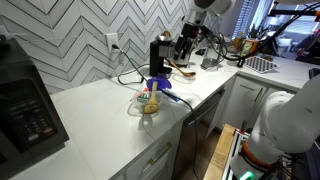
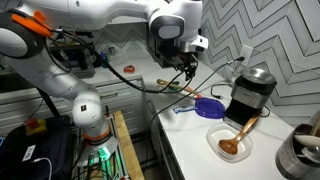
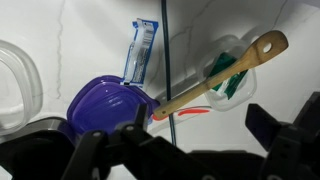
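white countertop [image 1: 100, 115], smooth and matte, runs along a wall of grey-white herringbone tile [image 1: 70, 35]. white cabinet fronts [image 1: 150, 160] below it, so it looks like a kitchen. a black microwave [image 1: 25, 105] sits at 1 end, and a boxy black appliance [image 2: 250, 95] stands against the wall with a cable running off it.

your gripper [image 2: 186, 62] hangs above the counter with its dark fingers spread wide and nothing between them. in the wrist view, right below it, 1 wooden spoon [image 3: 220, 77] lies flat. it is pale bare wood, its rounded bowl end rests over a green item in a small clear dish, and its handle tip reaches the edge of the purple lid [image 3: 105, 105]. the lid is square with rounded corners, glossy plastic and lies flat on the counter. a blue-and-white toothbrush pack [image 3: 141, 50] sits just beside the lid, thin and rectangular. a clear plastic container [image 2: 225, 148] holding a 2nd wooden spoon sits further along, near the appliance.
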